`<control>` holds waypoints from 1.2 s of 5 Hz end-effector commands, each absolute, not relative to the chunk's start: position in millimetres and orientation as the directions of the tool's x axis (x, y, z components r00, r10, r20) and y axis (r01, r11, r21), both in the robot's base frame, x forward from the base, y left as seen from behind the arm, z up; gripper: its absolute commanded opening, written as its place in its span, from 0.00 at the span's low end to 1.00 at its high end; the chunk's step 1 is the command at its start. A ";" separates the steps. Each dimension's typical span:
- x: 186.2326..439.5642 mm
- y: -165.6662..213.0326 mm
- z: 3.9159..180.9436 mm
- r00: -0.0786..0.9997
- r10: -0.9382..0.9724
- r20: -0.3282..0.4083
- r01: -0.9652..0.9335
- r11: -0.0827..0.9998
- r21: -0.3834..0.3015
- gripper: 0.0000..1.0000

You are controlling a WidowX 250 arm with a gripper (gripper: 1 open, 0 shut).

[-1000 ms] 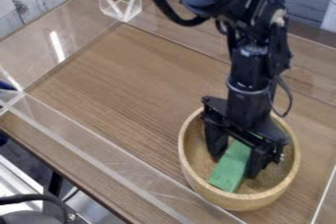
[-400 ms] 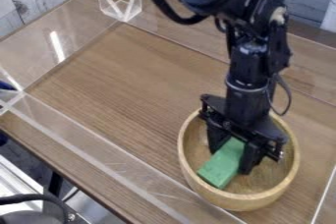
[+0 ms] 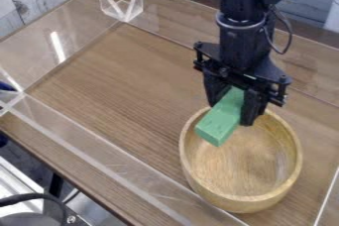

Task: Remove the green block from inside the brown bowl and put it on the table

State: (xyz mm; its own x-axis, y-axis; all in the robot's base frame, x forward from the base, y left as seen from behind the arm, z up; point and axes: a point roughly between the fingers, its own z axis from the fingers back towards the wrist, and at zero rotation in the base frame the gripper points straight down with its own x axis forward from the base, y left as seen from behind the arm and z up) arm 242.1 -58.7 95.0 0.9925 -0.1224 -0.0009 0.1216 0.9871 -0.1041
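at the left edge of the view, the low clear acrylic wall (image 3: 54,121) borders the table (image 3: 126,96), a brown wood-grain surface that runs diagonally from the upper left toward the lower right. a second clear acrylic piece (image 3: 122,4) with a notched top stands at the far corner, in front of a pale plank backdrop. moving right, the middle of the tabletop carries only reflections of the clear walls. further right, the green block (image 3: 223,120) is suspended in the air, tilted so that its lower end points down and to the left. that lower end hangs over the far-left part of the brown bowl, and the block touches neither the bowl nor the table. the gripper (image 3: 240,98) points straight down and clamps the upper end of the block between its black fingers (image 3: 212,83), which stand at a medium gap set by the width of the block. the black arm (image 3: 249,12) rises above the gripper toward the top of the view, with a cable running beside it. the brown bowl (image 3: 284,175) sits on the table at the lower right, near the front acrylic wall, directly beneath and slightly right of the gripper. its thick rim and grained interior are mostly exposed.
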 end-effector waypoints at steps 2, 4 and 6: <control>241.0 -25.6 116.1 0.996 -0.066 0.058 0.072 0.993 -0.093 0.00; 226.4 54.5 104.3 0.999 0.029 0.044 -0.025 0.997 -0.076 0.00; 213.3 97.9 71.3 0.999 0.037 0.024 -0.035 0.998 -0.054 0.00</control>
